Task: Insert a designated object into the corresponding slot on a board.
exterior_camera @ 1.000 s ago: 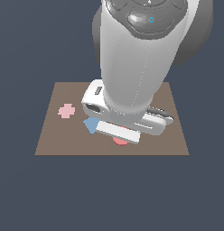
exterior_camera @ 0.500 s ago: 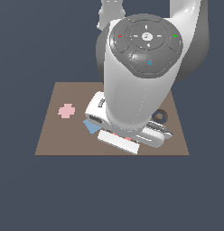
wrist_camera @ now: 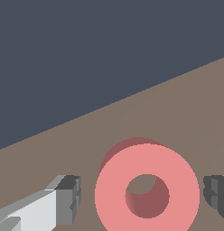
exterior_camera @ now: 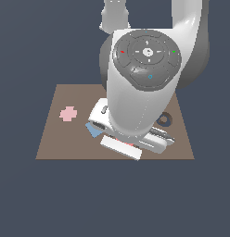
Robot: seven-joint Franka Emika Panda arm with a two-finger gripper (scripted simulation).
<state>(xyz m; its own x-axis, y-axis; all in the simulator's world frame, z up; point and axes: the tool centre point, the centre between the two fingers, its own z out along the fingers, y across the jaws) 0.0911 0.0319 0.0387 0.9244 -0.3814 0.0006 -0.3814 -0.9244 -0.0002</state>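
The salmon-red ring (wrist_camera: 147,194) lies flat on the brown board (wrist_camera: 186,103). My gripper (wrist_camera: 143,196) is open and straddles the ring, with one dark fingertip (wrist_camera: 68,198) on each side and a small gap between each and the ring. In the exterior view the arm's hand (exterior_camera: 135,139) hides the fingers, and only a red sliver of the ring (exterior_camera: 128,144) shows under it. The dark ring-shaped slot (exterior_camera: 165,119) peeks out beside the arm on the exterior view's right, partly hidden.
A pale-pink cross piece (exterior_camera: 68,113) lies on the board (exterior_camera: 56,143) at the exterior view's left. A light-blue tile (exterior_camera: 94,131) sits partly under the hand. The board's edge (wrist_camera: 109,106) runs close behind the ring in the wrist view.
The arm has swung and come down over the ring, which now is almost hidden in the exterior view. The slot on the exterior view's right has come into view.
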